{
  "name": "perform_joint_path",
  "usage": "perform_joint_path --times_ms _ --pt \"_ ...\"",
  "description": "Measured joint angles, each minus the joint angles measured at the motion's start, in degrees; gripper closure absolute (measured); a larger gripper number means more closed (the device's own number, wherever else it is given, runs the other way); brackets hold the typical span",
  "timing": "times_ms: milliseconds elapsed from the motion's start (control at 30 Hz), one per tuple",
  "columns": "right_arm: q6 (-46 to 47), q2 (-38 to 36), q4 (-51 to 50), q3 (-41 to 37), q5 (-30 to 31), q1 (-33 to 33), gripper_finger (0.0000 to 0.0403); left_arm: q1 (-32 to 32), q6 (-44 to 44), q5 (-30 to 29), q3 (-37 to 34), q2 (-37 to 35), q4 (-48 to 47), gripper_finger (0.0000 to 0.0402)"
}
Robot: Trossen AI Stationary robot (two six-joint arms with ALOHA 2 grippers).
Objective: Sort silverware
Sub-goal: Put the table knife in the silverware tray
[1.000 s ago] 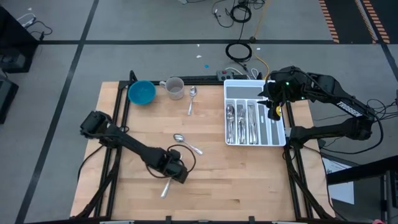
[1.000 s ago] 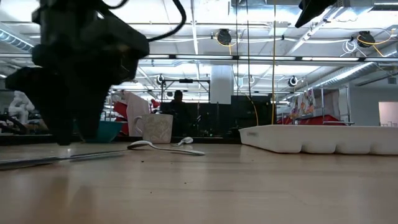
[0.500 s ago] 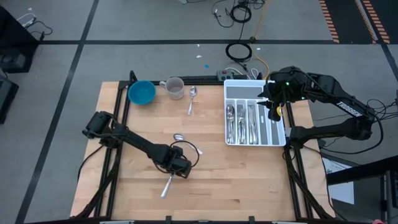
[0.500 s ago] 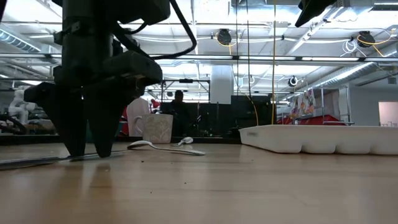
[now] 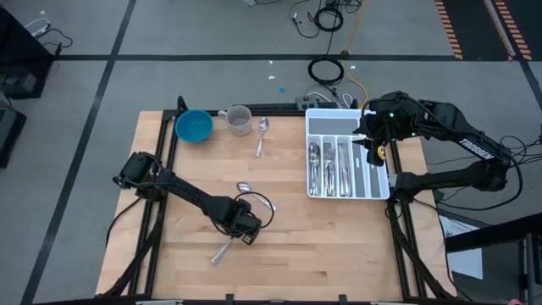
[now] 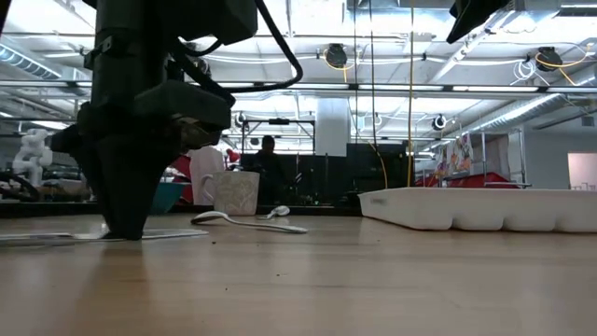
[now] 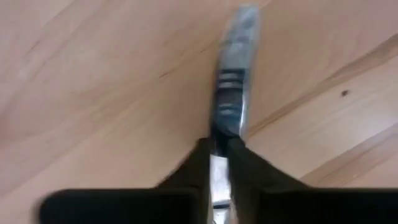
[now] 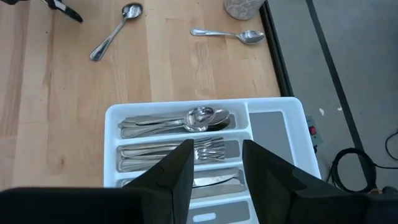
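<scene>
The left gripper (image 5: pixel 238 235) is down on the table (image 5: pixel 339 246), well away from the white tray (image 5: pixel 381 182), its fingers (image 7: pixel 194 169) clamped on what looks like a knife (image 7: pixel 233 93) lying flat. The right gripper (image 5: pixel 370 146) hangs over the tray with its fingers (image 8: pixel 180 167) apart, above sorted spoons (image 8: pixel 202 117) and forks (image 8: pixel 208 147).

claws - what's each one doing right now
Left claw: shut on a knife lying on the table.
Right claw: open, holding nothing, above the tray.
</scene>
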Motion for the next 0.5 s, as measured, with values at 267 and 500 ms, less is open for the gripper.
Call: perform_joint_path --times_ms 267,500 --pt "0.2 0.0 -0.2 0.0 0.1 0.0 0.0273 0.1 1.0 -0.9 0.2 -0.9 -0.7 0.0398" --pt "0.2 0.0 -0.1 0.0 0.1 0.0 0.0273 1.5 2.5 -4.6 2.1 -3.7 -4.7 0.0400"
